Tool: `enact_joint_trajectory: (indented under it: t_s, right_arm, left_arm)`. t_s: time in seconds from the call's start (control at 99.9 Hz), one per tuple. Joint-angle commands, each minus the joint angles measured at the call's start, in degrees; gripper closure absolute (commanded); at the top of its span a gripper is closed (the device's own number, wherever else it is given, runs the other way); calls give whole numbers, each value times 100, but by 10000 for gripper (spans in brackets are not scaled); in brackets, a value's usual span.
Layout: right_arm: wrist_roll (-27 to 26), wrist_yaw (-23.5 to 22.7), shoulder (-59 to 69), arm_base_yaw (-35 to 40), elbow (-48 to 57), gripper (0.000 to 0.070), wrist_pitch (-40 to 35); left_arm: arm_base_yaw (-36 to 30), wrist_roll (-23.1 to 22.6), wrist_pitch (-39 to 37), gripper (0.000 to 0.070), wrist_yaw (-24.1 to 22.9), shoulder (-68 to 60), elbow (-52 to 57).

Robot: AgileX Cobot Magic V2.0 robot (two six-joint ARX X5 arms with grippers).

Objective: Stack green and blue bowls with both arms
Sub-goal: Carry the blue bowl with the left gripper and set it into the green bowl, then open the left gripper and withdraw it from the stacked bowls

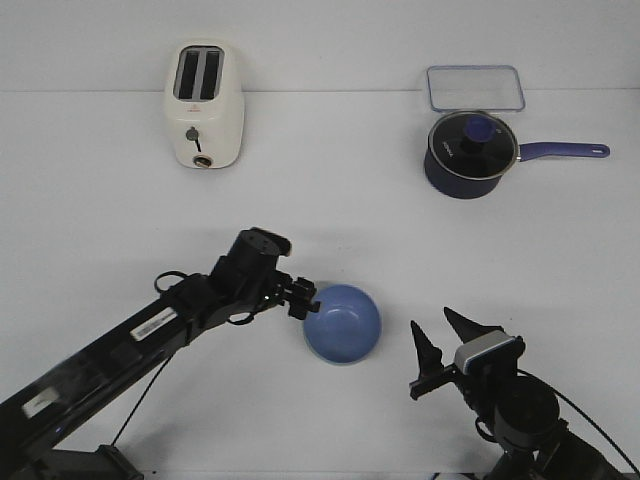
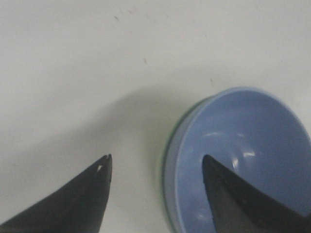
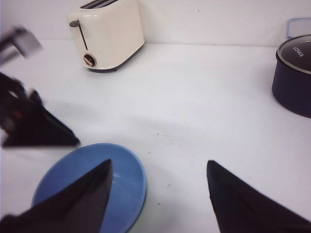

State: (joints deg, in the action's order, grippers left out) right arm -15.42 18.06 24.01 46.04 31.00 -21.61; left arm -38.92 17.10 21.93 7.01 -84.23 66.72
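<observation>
The periwinkle blue bowl point(image 1: 343, 323) sits on the white table in front of me, nested in the green bowl, of which only a thin rim point(image 2: 169, 145) shows in the left wrist view. My left gripper point(image 1: 303, 297) is open at the bowls' left rim, one finger over the blue bowl point(image 2: 243, 145), the other over bare table. My right gripper point(image 1: 437, 340) is open and empty, to the right of the bowls and apart from them. The blue bowl point(image 3: 121, 170) also shows in the right wrist view.
A cream toaster point(image 1: 204, 105) stands at the back left. A dark navy saucepan point(image 1: 470, 152) with a lid and long handle stands at the back right, with a clear lidded container point(image 1: 475, 87) behind it.
</observation>
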Motion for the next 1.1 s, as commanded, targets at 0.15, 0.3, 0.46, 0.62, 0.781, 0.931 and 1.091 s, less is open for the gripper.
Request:
enact_joint_trajectory:
  t_s: [0.15, 0.3, 0.46, 0.62, 0.781, 0.931, 1.091]
  right_arm:
    - [28, 13, 7, 50, 22, 295, 13]
    - [28, 4, 7, 50, 22, 295, -28]
    - [31, -2, 7, 50, 22, 295, -52]
    - [28, -2, 11, 50, 20, 480, -173]
    - [74, 0, 46, 50, 17, 690, -254]
    - [31, 0, 11, 50, 20, 690, -236]
    - [28, 0, -4, 50, 20, 690, -72]
  left_arm:
    - [354, -490, 319, 347, -870, 1775, -179]
    - [431, -271, -306, 347, -1176, 3324, -1617]
    - [431, 304, -855, 348, -1213, 4686, -3145]
    - [433, 308, -866, 551, -1222, 5344, -3713]
    - [435, 310, -874, 689, -1226, 5399, -3724]
    - [435, 317, -837, 685, -1220, 5445, -3722]
    - [435, 317, -874, 685, -1220, 5504, -3722]
